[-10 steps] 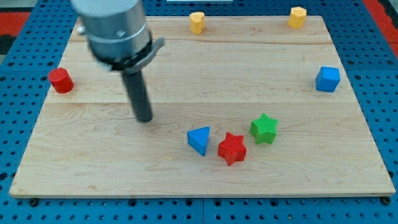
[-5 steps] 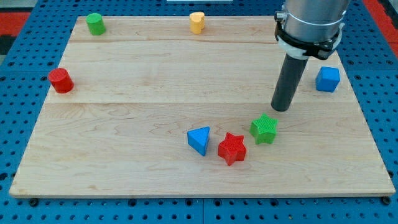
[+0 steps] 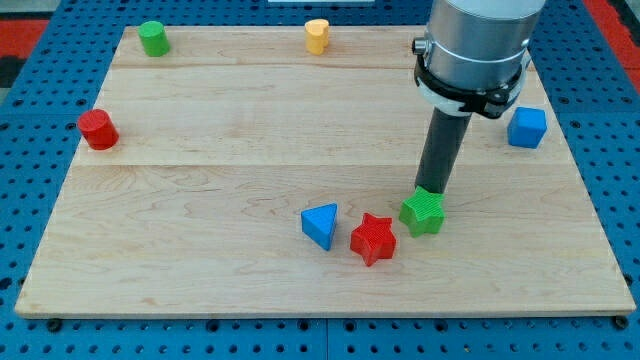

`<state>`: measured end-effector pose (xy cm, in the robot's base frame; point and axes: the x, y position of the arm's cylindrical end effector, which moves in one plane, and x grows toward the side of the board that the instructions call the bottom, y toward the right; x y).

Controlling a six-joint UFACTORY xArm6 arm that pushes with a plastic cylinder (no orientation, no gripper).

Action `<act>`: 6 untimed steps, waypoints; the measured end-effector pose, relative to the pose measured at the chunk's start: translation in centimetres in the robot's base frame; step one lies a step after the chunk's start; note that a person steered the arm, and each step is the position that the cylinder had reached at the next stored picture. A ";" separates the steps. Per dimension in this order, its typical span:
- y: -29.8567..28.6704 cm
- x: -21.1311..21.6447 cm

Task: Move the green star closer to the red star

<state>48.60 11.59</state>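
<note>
My tip [image 3: 432, 188] touches the green plastic star [image 3: 424, 212] from above; the red plastic star [image 3: 373, 239] sits just beside it, gap left to close; no gripper.

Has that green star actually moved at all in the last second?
Yes. The green star sits slightly closer to the red star than before. My tip has moved too, swinging across from the view's left to the green star's top edge.
</note>
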 end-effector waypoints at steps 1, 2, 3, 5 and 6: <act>0.0 0.1; 0.0 0.3; 0.0 0.3; 0.0 0.6; 0.0 0.9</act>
<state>49.46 11.59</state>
